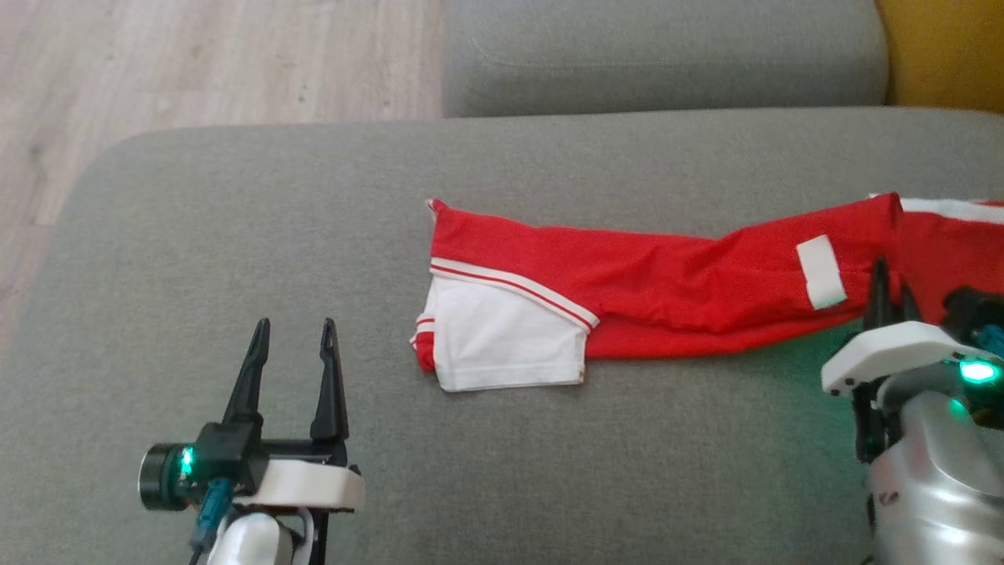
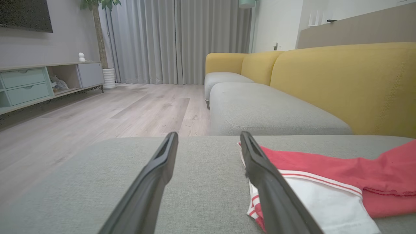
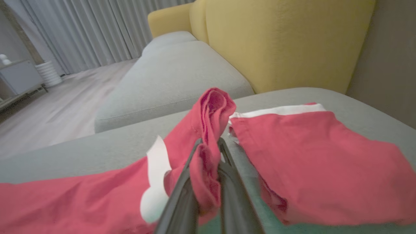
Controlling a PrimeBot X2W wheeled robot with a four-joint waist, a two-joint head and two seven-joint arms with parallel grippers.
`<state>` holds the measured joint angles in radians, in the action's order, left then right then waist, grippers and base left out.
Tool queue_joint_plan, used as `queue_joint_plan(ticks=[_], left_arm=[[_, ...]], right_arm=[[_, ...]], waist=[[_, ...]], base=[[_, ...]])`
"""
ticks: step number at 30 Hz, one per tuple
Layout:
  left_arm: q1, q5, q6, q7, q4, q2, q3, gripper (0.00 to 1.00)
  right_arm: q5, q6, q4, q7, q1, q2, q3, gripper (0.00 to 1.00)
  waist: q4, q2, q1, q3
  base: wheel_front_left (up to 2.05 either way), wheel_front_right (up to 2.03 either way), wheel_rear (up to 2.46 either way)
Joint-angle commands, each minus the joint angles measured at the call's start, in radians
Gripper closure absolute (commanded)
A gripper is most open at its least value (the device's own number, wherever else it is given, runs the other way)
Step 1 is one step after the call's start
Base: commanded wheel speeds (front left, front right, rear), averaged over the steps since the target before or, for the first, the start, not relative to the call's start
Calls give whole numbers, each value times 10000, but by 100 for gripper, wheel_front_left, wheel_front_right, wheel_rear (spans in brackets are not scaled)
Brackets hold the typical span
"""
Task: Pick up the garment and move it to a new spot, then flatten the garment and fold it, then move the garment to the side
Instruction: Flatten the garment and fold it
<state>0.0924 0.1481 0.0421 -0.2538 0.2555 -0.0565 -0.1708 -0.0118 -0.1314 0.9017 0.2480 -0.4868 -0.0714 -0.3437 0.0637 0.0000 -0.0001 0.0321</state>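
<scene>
Red fabric with white trim, the garment (image 1: pixel 667 290), lies stretched in a long band across the grey sofa seat cushion (image 1: pixel 235 235). It runs from about the middle of the cushion out to the right edge of the head view. Its left end is folded over, showing a white panel (image 1: pixel 502 337) bordered by a thin red stripe. Nearer the right end there is a small white patch (image 1: pixel 821 271).

The right gripper (image 1: pixel 893 276) is at that right end, beside the patch. In the right wrist view its two dark fingers are clamped together on a bunched fold (image 3: pixel 213 107) of the red cloth, which stands up between them above the cushion. The rest of the garment lies flat on either side.

The left gripper (image 1: pixel 295 326) holds nothing — its fingers are spread wide over bare cushion at the lower left. It is to the left of the garment's folded end and apart from it.

Behind the seat cushion is a second grey cushion (image 1: pixel 667 55), with the yellow backrest (image 1: pixel 941 47) at the far right. Pale wooden floor (image 1: pixel 196 55) shows at the upper left.
</scene>
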Motion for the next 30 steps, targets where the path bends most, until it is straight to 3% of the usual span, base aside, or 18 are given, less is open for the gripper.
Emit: queue_joint_plan(ticks=[1, 7, 13, 18, 30], left_arm=[[199, -143, -31, -80, -322, -17, 361, 0], [120, -552, -143, -80, -257, -197, 104, 0], [247, -631, -240, -80, -246, -209, -49, 0], [412, -618, -248, -80, -252, -174, -159, 0], [990, -528, -260, -80, -264, -59, -502, 0]], right_arm=[[155, 7, -430, 135, -214, 110, 492, 100], [863, 7, -673, 89, -235, 202, 1498, 100], [2873, 7, -902, -22, -391, 209, 4041, 100], [3569, 7, -990, -113, -535, 210, 5478, 100], [4390, 7, 69, -127, -1339, 211, 7076, 100]], waist=[[222, 0, 1, -227], [733, 0, 1, -481], [1671, 0, 1, -495], [2323, 0, 1, -285], [3469, 0, 1, 752]], base=[[0, 0, 0], [0, 0, 0], [0, 0, 0], [0, 0, 0], [0, 0, 0]])
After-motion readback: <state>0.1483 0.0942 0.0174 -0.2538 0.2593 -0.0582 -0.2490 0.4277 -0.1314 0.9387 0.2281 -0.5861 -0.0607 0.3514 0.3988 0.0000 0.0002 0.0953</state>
